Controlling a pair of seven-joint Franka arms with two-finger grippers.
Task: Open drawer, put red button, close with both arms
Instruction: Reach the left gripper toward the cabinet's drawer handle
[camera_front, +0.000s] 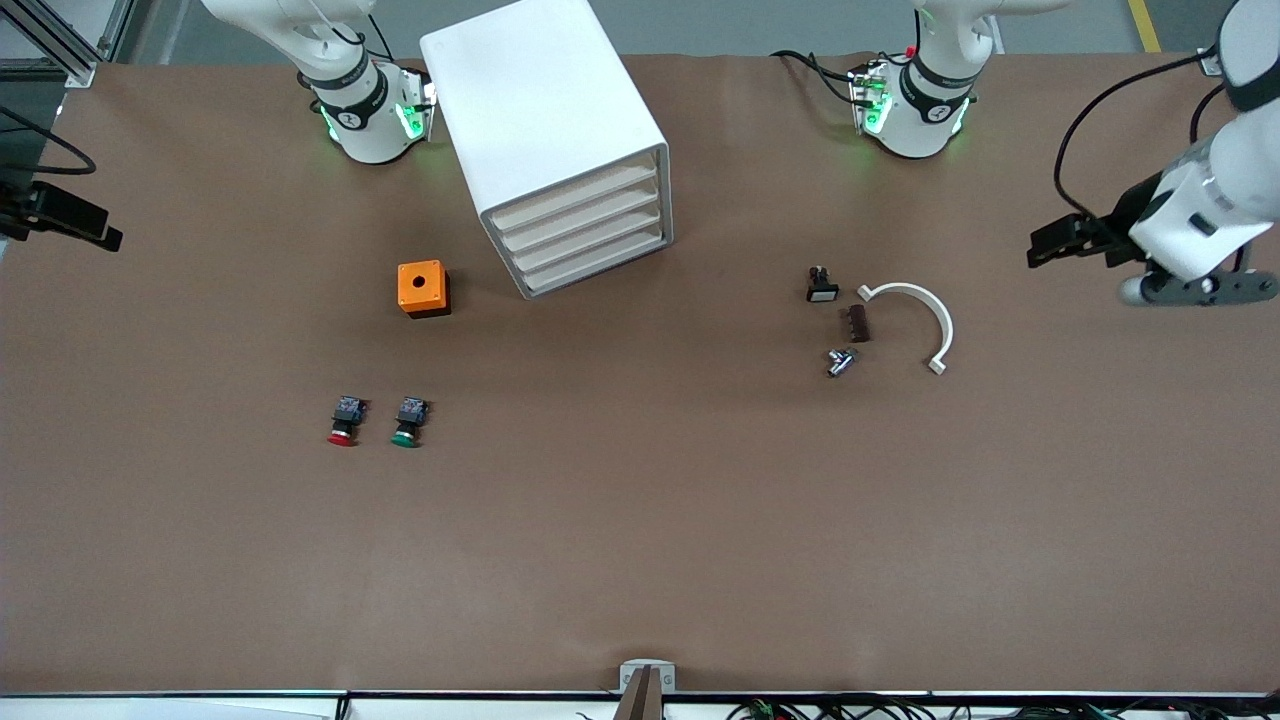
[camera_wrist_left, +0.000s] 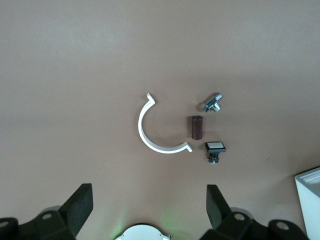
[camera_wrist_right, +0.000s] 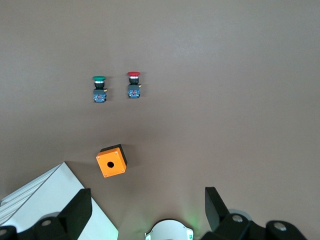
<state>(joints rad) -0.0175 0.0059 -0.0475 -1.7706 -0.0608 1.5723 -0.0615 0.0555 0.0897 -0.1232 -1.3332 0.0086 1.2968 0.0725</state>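
Finding the red button (camera_front: 343, 422) (camera_wrist_right: 133, 85) lying on the bench (camera_front: 640, 540) in the lower half of the front view, toward the right arm's end, with nothing touching it. Seeing a green button (camera_front: 407, 422) (camera_wrist_right: 99, 89) just beside it, level with it and apart from it. Noting an orange box (camera_front: 423, 288) (camera_wrist_right: 111, 161) with a round hole in its top, higher in the frame than both buttons. Spotting a white drawer cabinet (camera_front: 555, 140) (camera_wrist_right: 50, 200) (camera_wrist_left: 310, 200) at the upper middle of the frame, set at an angle, all four drawers shut.

Picking out a small cluster toward the left arm's end, mid-height in the frame: a white curved clamp (camera_front: 945, 325) (camera_wrist_left: 142, 132), a brown block (camera_front: 858, 323) (camera_wrist_left: 196, 127) beside it, a metal fitting (camera_front: 840, 362) (camera_wrist_left: 213, 102) lower in the frame, and a white-capped switch (camera_front: 822, 285) (camera_wrist_left: 215, 148) higher.

Placing the left gripper (camera_front: 1075, 245) (camera_wrist_left: 148, 210) up in the air over the left arm's end of the bench, fingers (camera_wrist_left: 80, 205) spread wide apart and holding nothing. Placing the right gripper (camera_front: 65, 218) (camera_wrist_right: 147, 210) at the edge of the frame over the right arm's end, fingers (camera_wrist_right: 80, 210) likewise wide apart and empty. Reading the left arm as moving, the right as waiting.
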